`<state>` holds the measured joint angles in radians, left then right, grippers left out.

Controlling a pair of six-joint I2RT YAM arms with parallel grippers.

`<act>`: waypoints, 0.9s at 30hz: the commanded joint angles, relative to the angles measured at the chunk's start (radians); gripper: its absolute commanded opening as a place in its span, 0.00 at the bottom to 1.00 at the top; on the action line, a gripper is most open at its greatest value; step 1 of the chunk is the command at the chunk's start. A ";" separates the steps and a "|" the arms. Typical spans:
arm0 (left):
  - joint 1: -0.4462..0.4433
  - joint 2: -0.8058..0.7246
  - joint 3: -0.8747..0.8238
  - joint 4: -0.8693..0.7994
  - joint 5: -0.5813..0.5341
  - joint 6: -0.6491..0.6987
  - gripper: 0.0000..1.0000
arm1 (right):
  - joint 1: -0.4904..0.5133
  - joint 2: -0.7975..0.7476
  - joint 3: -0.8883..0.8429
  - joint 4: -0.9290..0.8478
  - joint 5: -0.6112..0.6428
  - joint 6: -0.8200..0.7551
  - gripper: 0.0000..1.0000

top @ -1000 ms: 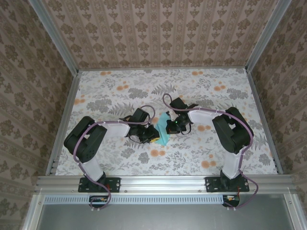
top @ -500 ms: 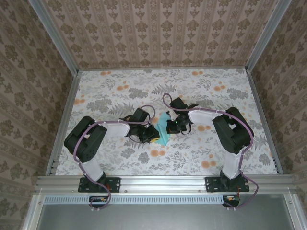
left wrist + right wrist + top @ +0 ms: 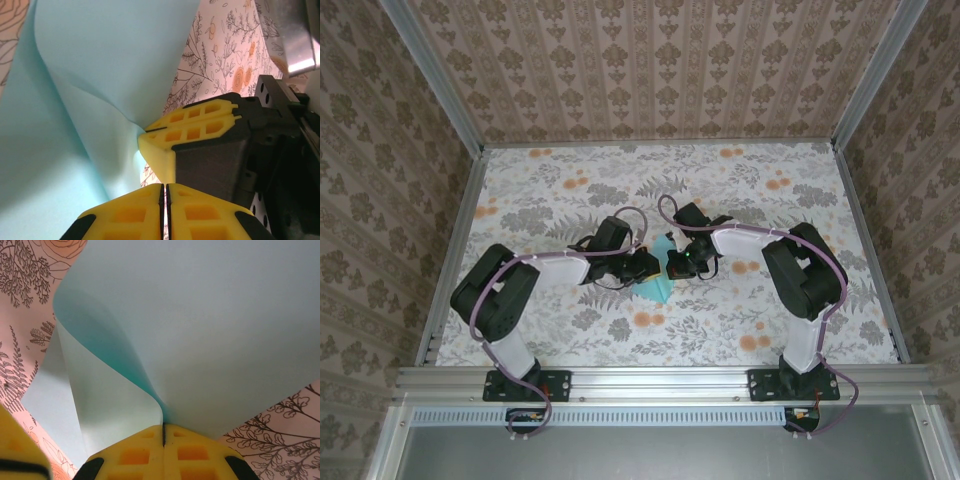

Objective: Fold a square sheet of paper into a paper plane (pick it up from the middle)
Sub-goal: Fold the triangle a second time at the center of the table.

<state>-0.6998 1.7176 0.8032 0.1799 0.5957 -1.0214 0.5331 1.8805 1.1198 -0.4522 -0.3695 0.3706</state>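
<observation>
The square sheet of paper (image 3: 658,290) is light turquoise. It stands bent up off the table between the two wrists, curving in a loose fold (image 3: 200,315). My right gripper (image 3: 163,426) is shut on the sheet, and the fold runs straight into its closed yellow fingertips. In the left wrist view the sheet (image 3: 90,100) billows to the left, held at the right gripper (image 3: 150,134). My left gripper (image 3: 165,186) is nearly shut a little higher than the right one, with only a hairline slit and no paper in it. The two grippers (image 3: 645,265) (image 3: 677,263) nearly touch. The paper plane is out of view.
The floral tabletop (image 3: 570,190) lies all around, with metal rails (image 3: 650,380) at its edges and patterned walls behind. Both arms' elbows (image 3: 495,295) (image 3: 805,270) stand out to the sides.
My left gripper has swung away from the near edge and toward the right gripper, and its jaws have closed a little. The right gripper holds still with the paper.
</observation>
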 commanded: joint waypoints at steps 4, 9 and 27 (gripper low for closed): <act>-0.004 0.059 0.025 0.051 0.036 -0.031 0.12 | -0.001 0.041 0.005 -0.059 0.032 -0.014 0.04; -0.004 0.084 0.029 0.030 0.035 -0.031 0.12 | -0.002 0.046 0.008 -0.059 0.032 -0.013 0.04; -0.005 0.120 0.013 -0.001 0.024 -0.037 0.11 | -0.003 0.053 0.025 -0.070 0.038 -0.020 0.04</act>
<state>-0.6998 1.8118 0.8070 0.2058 0.6128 -1.0447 0.5331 1.8923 1.1400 -0.4767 -0.3695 0.3668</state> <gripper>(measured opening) 0.114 0.048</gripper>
